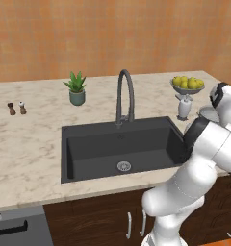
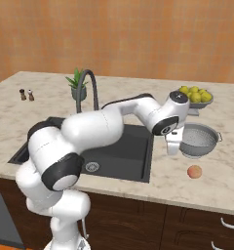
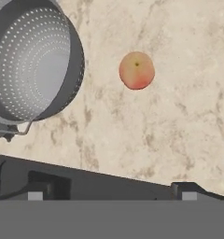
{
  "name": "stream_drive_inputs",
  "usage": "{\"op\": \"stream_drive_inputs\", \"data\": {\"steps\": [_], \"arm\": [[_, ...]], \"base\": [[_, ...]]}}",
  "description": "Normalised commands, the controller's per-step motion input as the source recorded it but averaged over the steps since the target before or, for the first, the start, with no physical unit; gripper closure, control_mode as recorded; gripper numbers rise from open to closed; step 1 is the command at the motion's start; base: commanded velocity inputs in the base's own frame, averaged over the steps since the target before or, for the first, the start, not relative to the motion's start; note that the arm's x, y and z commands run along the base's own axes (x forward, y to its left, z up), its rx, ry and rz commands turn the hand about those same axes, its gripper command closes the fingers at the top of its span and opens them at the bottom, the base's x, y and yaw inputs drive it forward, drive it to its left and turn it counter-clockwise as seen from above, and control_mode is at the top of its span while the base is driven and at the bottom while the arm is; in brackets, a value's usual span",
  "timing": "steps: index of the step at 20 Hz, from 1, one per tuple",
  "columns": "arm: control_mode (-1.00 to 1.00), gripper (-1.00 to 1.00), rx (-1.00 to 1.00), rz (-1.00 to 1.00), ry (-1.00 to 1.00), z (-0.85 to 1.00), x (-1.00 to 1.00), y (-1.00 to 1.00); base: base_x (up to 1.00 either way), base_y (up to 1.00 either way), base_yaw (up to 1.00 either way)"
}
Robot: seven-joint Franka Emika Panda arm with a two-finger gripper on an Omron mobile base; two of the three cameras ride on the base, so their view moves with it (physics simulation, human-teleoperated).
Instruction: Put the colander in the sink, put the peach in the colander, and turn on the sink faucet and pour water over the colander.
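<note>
Colander (image 2: 199,140): round perforated metal bowl, upright on the desk (image 2: 221,180) to the right of the sink (image 2: 133,154), not in it. From my hand view it lies at upper left (image 3: 34,65), its small loop handle toward the lower edge.

Peach (image 2: 194,171): small reddish-orange fruit, resting on the bare marble desk near the front edge, just in front of the colander and apart from it. Seen again from my hand camera (image 3: 136,70), beside the colander with a strip of desk between them.

Sink, in the left base view (image 1: 88,144): dark rectangular basin with a round metal drain (image 1: 124,166).

Sink faucet (image 1: 125,96): tall dark gooseneck at the back rim of the sink, spout arched over the basin.

My gripper (image 2: 173,145): hanging above the desk between sink and colander, just left of the colander's rim, jaws spread wide and grasping nothing.

Other items: footed bowl of yellow-green fruit (image 2: 194,96) behind the colander; potted plant (image 1: 77,89); two small shakers (image 1: 16,108) at far left.
</note>
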Motion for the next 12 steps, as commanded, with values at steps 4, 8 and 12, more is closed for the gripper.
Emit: {"op": "stream_drive_inputs", "data": {"steps": [4,8,12], "arm": [[-1.00,-1.00,0.07,-0.06,0.05,-0.25,0.42,-0.37],[-1.00,-1.00,0.07,-0.06,0.06,-0.29,0.34,-0.40],[-1.00,-1.00,0.08,-0.06,0.04,-0.22,0.34,-0.41]], "base": [[0.00,0.00,0.00],[0.00,0.00,0.00],[0.00,0.00,0.00]]}}
